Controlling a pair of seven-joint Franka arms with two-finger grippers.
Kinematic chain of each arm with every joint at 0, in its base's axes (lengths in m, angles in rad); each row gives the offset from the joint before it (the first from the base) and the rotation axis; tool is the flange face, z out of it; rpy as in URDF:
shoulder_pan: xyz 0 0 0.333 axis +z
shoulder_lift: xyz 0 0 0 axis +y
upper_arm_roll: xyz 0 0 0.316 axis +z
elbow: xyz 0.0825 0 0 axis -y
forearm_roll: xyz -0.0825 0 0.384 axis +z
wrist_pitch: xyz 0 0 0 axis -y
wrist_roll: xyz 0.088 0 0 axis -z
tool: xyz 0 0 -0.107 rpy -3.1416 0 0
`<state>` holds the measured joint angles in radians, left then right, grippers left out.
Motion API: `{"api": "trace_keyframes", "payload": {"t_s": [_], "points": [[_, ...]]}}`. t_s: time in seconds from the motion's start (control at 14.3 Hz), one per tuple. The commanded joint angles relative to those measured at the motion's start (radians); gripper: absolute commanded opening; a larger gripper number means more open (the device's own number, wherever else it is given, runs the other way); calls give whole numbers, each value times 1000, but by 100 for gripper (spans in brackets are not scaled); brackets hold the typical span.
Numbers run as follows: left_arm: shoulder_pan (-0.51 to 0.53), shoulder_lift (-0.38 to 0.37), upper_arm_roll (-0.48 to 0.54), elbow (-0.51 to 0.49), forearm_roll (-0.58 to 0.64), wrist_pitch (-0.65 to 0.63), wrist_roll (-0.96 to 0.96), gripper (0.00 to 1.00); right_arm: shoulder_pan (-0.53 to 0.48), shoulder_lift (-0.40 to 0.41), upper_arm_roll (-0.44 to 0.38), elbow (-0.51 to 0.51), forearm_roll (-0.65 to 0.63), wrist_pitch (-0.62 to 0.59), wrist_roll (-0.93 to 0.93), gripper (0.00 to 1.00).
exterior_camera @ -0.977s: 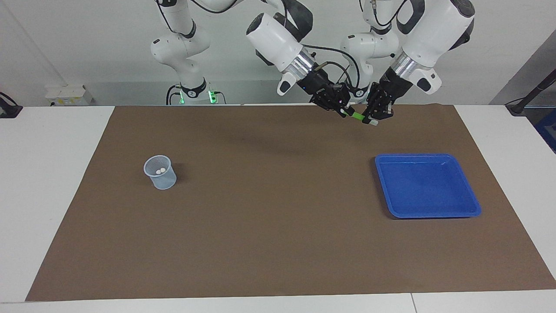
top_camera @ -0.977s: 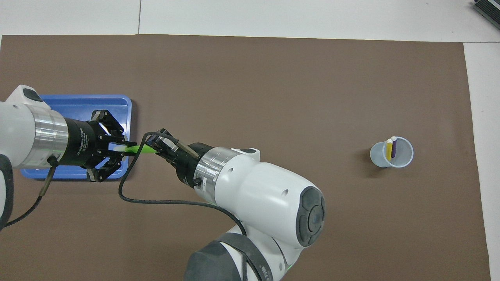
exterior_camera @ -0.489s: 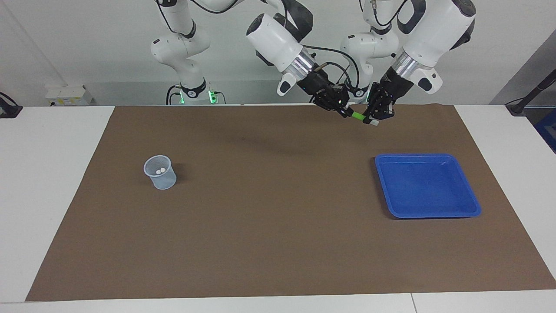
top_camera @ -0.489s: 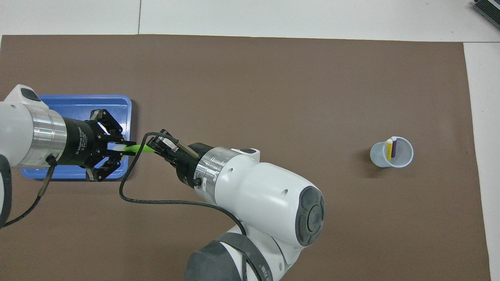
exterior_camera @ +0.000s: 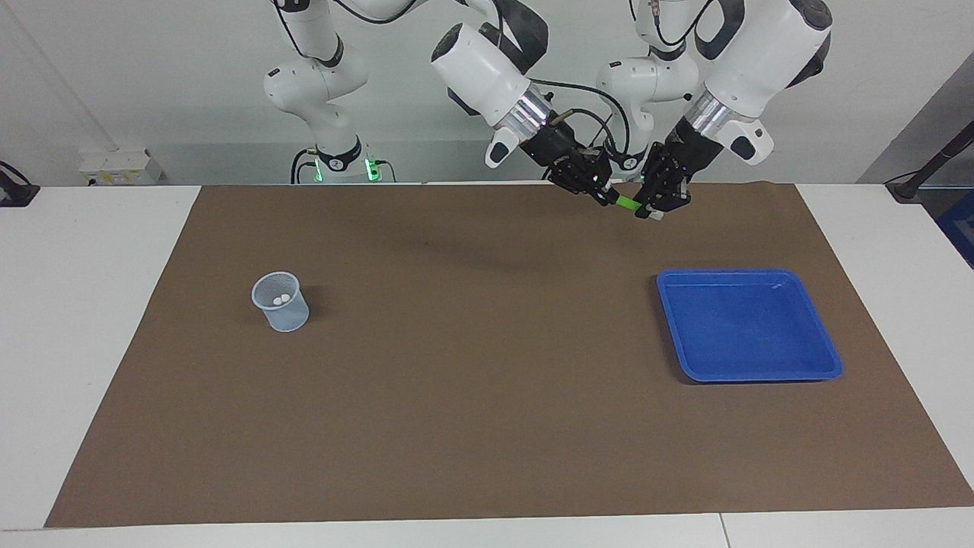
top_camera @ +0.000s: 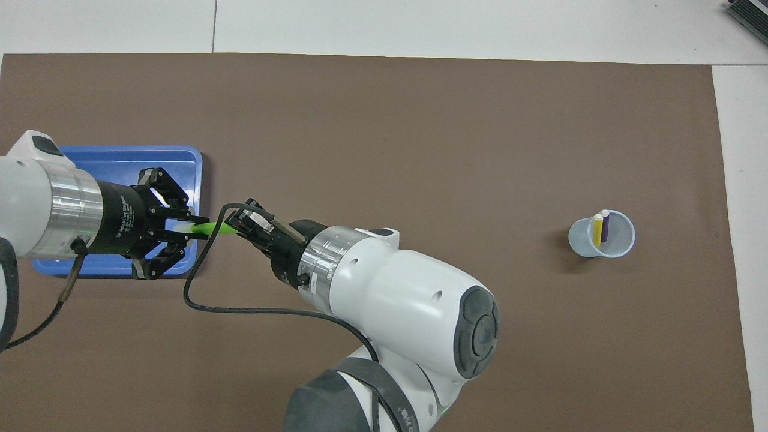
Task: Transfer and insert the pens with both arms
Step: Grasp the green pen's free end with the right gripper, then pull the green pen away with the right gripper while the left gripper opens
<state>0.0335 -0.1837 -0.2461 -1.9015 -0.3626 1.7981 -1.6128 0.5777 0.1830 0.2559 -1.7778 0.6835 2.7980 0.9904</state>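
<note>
Right gripper (exterior_camera: 605,196) is clenched on the green end of the green pen (exterior_camera: 626,202). The left gripper (exterior_camera: 647,211) sits at the pen's pale cap end, and honestly I can't tell if it's gripping or has let go. The two grippers point at each other, with just a short bit of green showing between them.

The pen is up in the air, roughly level and tilted a little down toward the left gripper. It hangs over the brown mat (exterior_camera: 487,418), above the spot where the mat meets the edge of the blue tray (exterior_camera: 749,377) that faces the cup. It's well clear of the surface.

The tray lies flat toward the left arm's end of the mat, a bit in from the mat's edges. From above, the left gripper overlaps the tray's corner nearest the robots, but it's raised and not touching.

A wide stretch of brown mat runs from the tray to the translucent cup (exterior_camera: 280,303) toward the right arm's end, with the right arm's big white body reaching over part of it. The cup stands upright, well apart from the tray and the mat's edges. The yellow pen (top_camera: 597,231) and the purple pen (top_camera: 605,225) stand in it side by side, pale caps up.

The mat covers most of the white desk (exterior_camera: 76,342), leaving white strips at both ends and along the edge farthest from the robots.
</note>
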Motion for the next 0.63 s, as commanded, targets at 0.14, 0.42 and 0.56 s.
{"api": "trace_keyframes", "payload": {"t_s": [0.14,0.42,0.56], "points": [[-6,-31,7,-27,-16,-6,1,71,-15,20,5,8,-22,5,-73,1],[-1,-37,8,-28,-15,-9,65,71,-36,16,0,3,-24,-78,-203,1],[11,-39,19,-27,-15,-17,210,71,-67,9,-3,3,-25,-173,-335,1]]}}
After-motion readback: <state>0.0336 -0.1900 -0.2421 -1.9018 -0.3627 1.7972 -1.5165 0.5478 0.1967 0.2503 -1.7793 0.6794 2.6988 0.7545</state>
